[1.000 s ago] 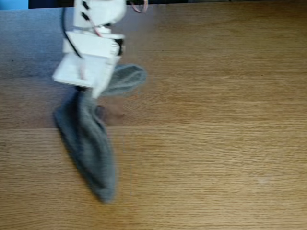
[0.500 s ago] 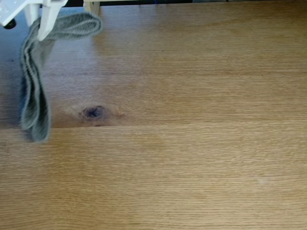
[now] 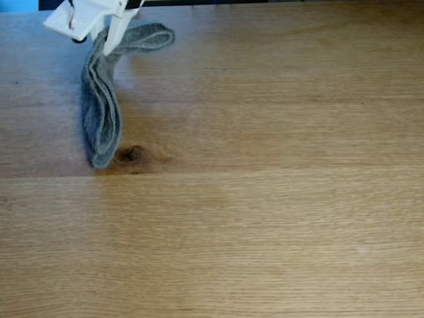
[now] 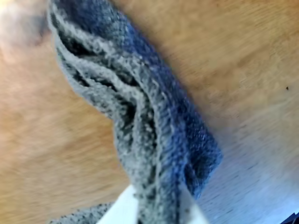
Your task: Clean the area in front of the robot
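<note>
The light-brown wood-grain tabletop fills the fixed view, its dark oval knot left of centre. My white arm enters at the top left, and the gripper is shut on a grey folded terry towel. The towel hangs down from the fingers, its lower end reaching the wood just left of the knot; a short flap sticks out to the right. In the wrist view the towel is pinched between two white fingers at the bottom edge and trails away over the wood.
A blue patch and a dark strip lie beyond the table's far edge at the top of the fixed view. Faint pale specks mark the wood at lower right.
The gripper swung far left and up with the towel, uncovering the knot, then came back to the right. The towel's hanging end now sits beside the knot.
</note>
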### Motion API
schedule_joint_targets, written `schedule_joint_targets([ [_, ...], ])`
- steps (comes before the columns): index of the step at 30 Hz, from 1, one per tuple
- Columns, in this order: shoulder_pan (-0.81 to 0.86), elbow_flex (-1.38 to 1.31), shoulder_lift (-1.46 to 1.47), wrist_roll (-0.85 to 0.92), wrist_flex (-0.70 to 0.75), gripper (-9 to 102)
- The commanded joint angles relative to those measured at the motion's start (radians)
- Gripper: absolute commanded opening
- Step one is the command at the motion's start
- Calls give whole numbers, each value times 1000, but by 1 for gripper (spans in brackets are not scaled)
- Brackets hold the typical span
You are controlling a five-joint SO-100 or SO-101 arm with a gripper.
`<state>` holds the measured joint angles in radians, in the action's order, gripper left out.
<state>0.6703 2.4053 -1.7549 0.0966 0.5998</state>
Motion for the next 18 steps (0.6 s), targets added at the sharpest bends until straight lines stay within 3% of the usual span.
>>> schedule_joint_targets([
  [1,110,124,-166,83,-156,0],
  [4,181,178,-216,146,-172,0],
  [7,192,187,-235,161,-98,0],
  [18,-51,201,-265,32,-21,0],
])
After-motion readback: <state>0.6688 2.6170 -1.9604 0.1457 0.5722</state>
